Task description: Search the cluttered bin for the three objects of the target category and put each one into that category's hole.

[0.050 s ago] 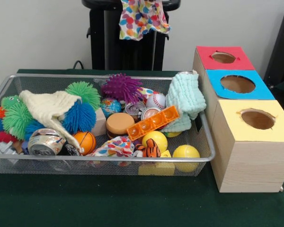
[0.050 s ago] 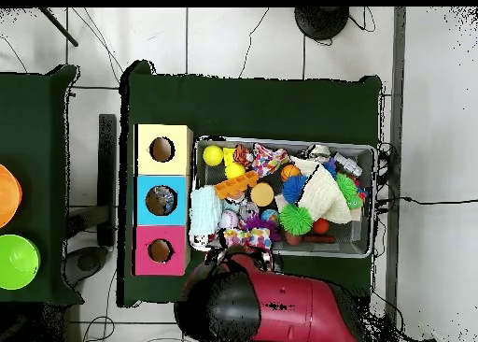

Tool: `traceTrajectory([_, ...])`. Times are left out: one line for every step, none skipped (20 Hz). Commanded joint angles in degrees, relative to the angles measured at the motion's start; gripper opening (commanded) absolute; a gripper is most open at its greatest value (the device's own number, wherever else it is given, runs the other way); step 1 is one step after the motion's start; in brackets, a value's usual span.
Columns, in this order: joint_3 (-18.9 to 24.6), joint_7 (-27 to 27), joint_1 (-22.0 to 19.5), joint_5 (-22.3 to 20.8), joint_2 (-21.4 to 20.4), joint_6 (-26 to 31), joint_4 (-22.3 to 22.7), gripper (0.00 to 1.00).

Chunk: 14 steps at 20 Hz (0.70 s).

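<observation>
A patterned cloth hangs bunched up high behind the wire bin, at the arm's end. The claw is pinching the cloth and carrying it. It is light, limp stuff that will drape and snag, best taken at a bunched fold near the middle. More cloths lie in the bin, among them a cream knit one over the spiky balls at one end, and a mint one slumped against the wall nearest the boxes. The red box, blue box and yellow box stand beside the bin on the desk, holes up.
</observation>
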Motion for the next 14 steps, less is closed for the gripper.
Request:
traceTrajectory([8.5, -4.4, -3.1, 0.2, 8.3, 0.5, -8.7, 0.00])
traceTrajectory([8.8, -4.6, -3.6, 0.2, 8.8, 0.1, -9.0, 0.00])
traceTrajectory([9.1, -4.3, -3.9, -0.1, 9.2, -0.5, -8.9, 0.00])
traceTrajectory([9.3, -4.1, -4.1, -0.3, 9.7, -0.9, -9.1, 0.00])
traceTrajectory([9.6, -3.8, -4.2, -0.6, 10.1, -1.4, -9.2, 0.00])
traceTrajectory([9.9, -3.8, -4.6, -0.7, 10.6, -1.9, -9.2, 0.00])
traceTrajectory([9.9, -3.3, -4.6, -1.0, 10.8, -2.5, -8.9, 0.00])
traceTrajectory([10.1, -3.1, -4.8, -1.2, 10.9, -3.0, -8.7, 0.00])
traceTrajectory([10.2, -2.7, -5.0, -1.4, 11.2, -3.8, -8.1, 0.00])
traceTrajectory([10.2, -2.5, -5.2, -1.6, 11.4, -4.5, -7.8, 0.00])
traceTrajectory([10.3, -2.2, -5.5, -1.8, 11.7, -5.5, -7.2, 0.00])
traceTrajectory([10.5, -1.9, -5.7, -2.0, 12.0, -6.2, -7.0, 0.00])
traceTrajectory([10.6, -1.7, -5.8, -2.2, 12.4, -6.9, -6.7, 0.00])
traceTrajectory([10.7, -1.6, -6.1, -2.3, 12.6, -7.5, -6.3, 0.00])
